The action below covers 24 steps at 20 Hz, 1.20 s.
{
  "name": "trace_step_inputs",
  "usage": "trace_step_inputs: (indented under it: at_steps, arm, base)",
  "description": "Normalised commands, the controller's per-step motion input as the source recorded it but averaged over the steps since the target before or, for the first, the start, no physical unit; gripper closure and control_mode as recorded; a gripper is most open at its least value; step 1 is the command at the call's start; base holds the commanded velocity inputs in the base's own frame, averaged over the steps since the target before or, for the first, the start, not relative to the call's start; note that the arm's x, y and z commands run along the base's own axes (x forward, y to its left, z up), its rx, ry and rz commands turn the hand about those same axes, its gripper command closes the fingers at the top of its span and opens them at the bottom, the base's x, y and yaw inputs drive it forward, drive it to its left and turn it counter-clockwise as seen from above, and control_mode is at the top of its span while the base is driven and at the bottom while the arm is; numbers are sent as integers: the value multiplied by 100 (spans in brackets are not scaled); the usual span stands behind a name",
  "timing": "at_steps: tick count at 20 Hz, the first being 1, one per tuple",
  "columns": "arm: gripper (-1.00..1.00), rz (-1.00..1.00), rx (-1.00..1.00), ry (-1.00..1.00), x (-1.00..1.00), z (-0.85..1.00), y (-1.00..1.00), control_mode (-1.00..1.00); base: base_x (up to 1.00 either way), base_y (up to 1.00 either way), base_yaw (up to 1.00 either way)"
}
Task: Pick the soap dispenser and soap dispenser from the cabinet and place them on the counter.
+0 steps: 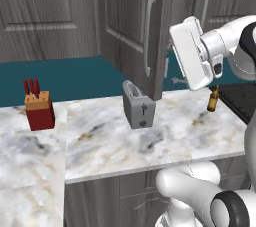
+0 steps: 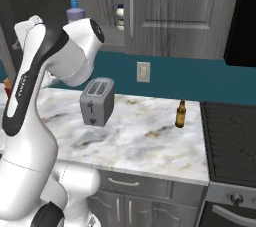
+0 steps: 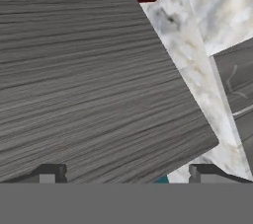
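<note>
A lavender soap dispenser (image 2: 75, 13) with a blue pump stands on the shelf of the open cabinet (image 2: 111, 35), its lower part hidden behind my arm. The cabinet's open door (image 1: 131, 26) swings out over the counter (image 1: 100, 143) in the left base view, and my white hand (image 1: 192, 53) hangs raised just to the right of that door's edge. In the hand view my gripper (image 3: 127, 173) is open with nothing between its fingertips (image 3: 49, 172), close up against the door's grey wood-grain face (image 3: 89, 80). Marbled counter (image 3: 220, 6) lies below.
A small white jar (image 2: 120, 16) sits on the same shelf. On the counter stand a silver toaster (image 1: 138, 105), a red knife block (image 1: 39, 108) and a brown bottle (image 2: 180, 113). A black stove (image 2: 230, 131) borders the counter on the right.
</note>
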Motion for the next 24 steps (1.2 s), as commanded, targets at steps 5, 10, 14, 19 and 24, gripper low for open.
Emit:
trace_step_inputs:
  at_steps: [5,10,14,19,24]
  arm:
    - [-100,1,-2,-1,-3,0,38,-100]
    - [-100,3,-1,-1,-2,0,35,-100]
    - [-100,3,-2,-1,-4,0,35,-100]
    - [-100,3,-2,-2,-4,0,34,-100]
    - [-100,2,-3,-1,0,0,22,-100]
  base:
    - [0,0,0]
    - [0,0,0]
    - [0,0,0]
    - [0,0,0]
    - [0,0,0]
